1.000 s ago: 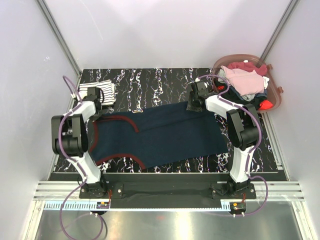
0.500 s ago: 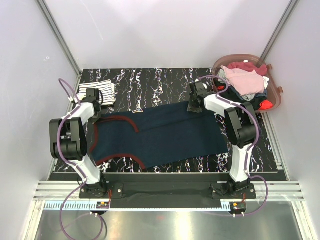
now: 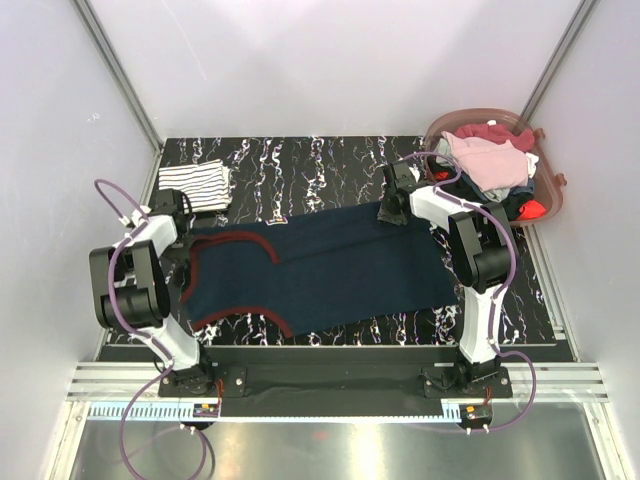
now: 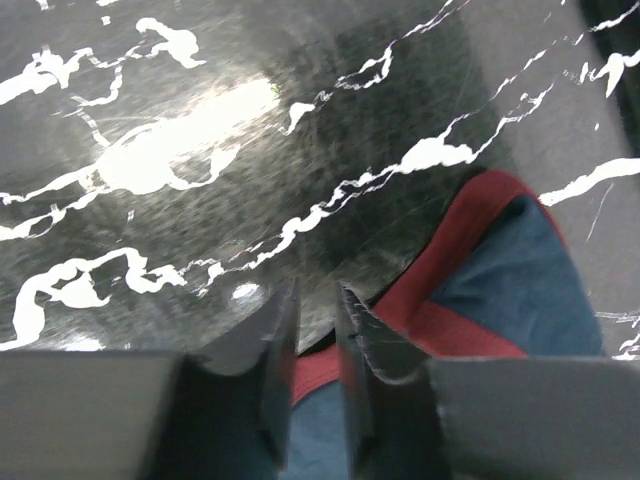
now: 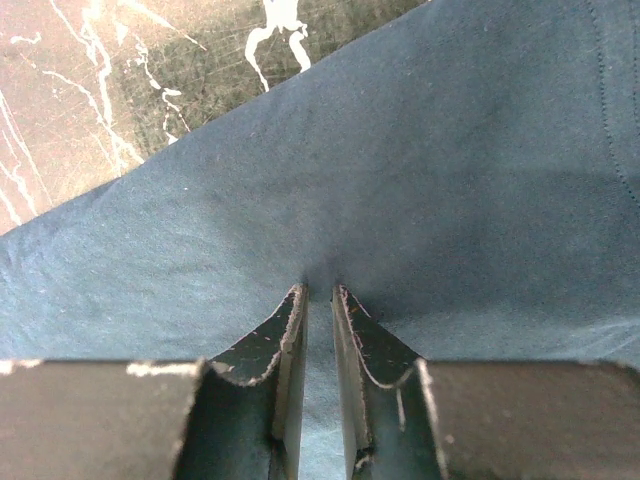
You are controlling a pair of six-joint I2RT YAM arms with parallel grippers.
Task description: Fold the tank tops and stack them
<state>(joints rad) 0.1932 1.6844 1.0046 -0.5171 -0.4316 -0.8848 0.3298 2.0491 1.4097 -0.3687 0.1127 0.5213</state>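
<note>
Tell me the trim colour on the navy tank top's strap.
Dark red trim on the navy tank top; clearest in the left wrist view.

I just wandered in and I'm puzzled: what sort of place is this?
Probably a robot test booth for laundry folding: plain white walls around a black marble-patterned table, a navy tank top spread out, and a basket heaped with clothes.
</note>
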